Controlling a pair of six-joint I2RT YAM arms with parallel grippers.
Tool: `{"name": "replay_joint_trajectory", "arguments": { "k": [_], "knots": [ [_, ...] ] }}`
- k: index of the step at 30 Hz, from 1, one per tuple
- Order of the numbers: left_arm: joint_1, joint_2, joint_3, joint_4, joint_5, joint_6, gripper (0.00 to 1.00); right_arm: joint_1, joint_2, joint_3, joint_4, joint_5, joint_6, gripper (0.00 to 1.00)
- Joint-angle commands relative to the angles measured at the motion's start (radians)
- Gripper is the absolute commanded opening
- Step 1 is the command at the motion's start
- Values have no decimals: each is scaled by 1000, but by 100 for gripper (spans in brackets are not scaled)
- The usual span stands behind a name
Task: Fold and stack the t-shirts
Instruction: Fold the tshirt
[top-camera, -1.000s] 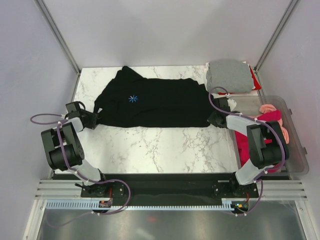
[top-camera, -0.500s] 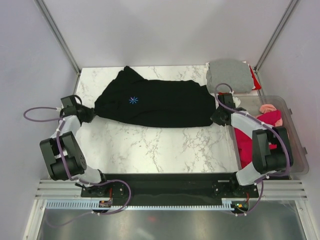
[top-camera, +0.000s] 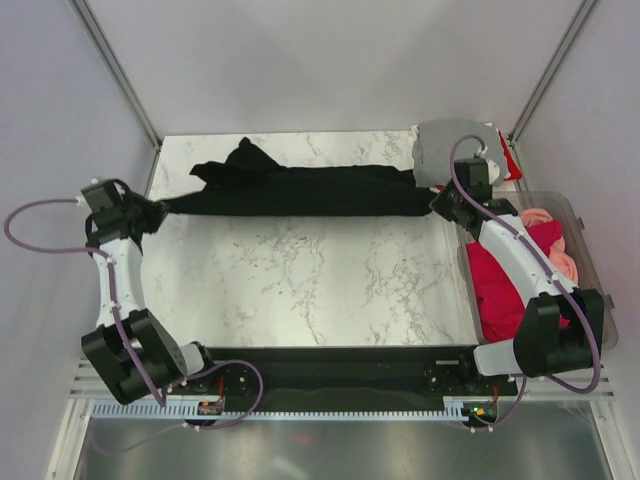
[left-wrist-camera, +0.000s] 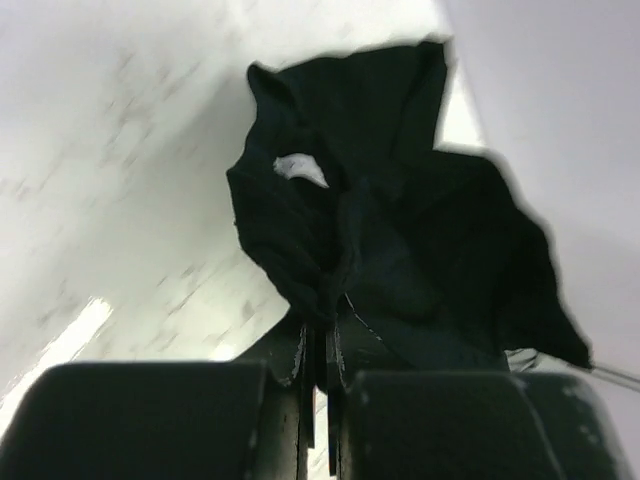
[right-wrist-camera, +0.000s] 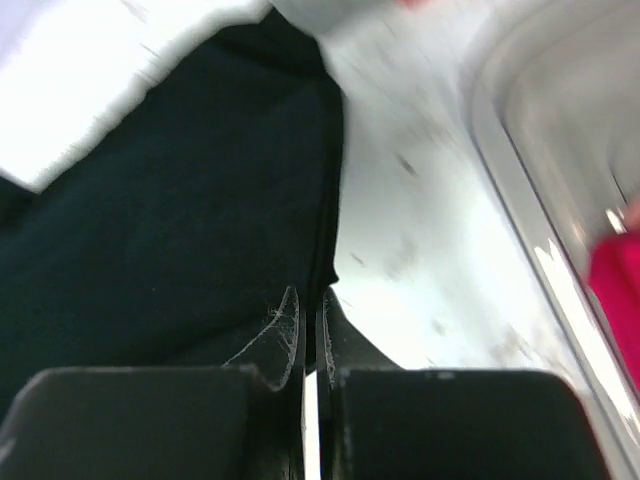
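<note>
While the left claw (top-camera: 152, 208) pinches one end of the black t-shirt (top-camera: 300, 190) and the right claw (top-camera: 440, 203) pinches the other, the shirt stretches as a narrow band across the far half of the counter (top-camera: 320, 290). A grey t-shirt (top-camera: 452, 150) lies at the far right corner.

Nothing legible from where I stand.
The black t-shirt (left-wrist-camera: 400, 250) carries a small white patch (left-wrist-camera: 300, 168) among its folds, seen from the left wrist view, too blurred to read any lettering.
</note>
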Motion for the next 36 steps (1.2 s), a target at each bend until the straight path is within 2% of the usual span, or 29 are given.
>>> {"name": "replay_joint_trajectory", "arguments": {
  "k": [1,7,16,19,20,22,23,24,27,30,31,35,36],
  "knots": [
    [87,-35,-229,-67,24,70,2,-17,-34,-182,-40,36,18,0],
    [152,1,-283,-76,127,111,2,-18,-89,-270,-57,32,6,0],
    [155,6,-286,-94,106,130,2,-19,-74,-334,-43,22,-5,0],
    [155,17,-297,-90,144,114,2,-19,-62,-342,-17,-10,1,0],
    [157,17,-282,-80,158,94,2,-19,-49,-325,-12,-31,1,0],
    [157,23,-230,-68,213,82,2,-19,21,-180,-66,-73,-37,0],
    [155,26,-152,-76,229,77,2,-18,49,-111,-101,-68,-52,0],
    [155,27,-107,-120,239,76,2,-19,70,13,-133,-56,-74,0],
    [154,1,3,-165,214,79,2,-21,51,113,-190,42,-77,0],
    [151,-103,-67,-145,168,91,2,-40,-84,5,-184,76,-57,0],
    [151,-174,-158,-107,148,94,2,-45,-107,-42,-180,76,-49,0],
    [177,-311,-387,-76,56,85,2,-47,-193,-387,-83,10,-14,0],
    [212,-333,-427,-71,48,74,2,-47,-212,-429,-46,-2,-8,0]
  ]
}}
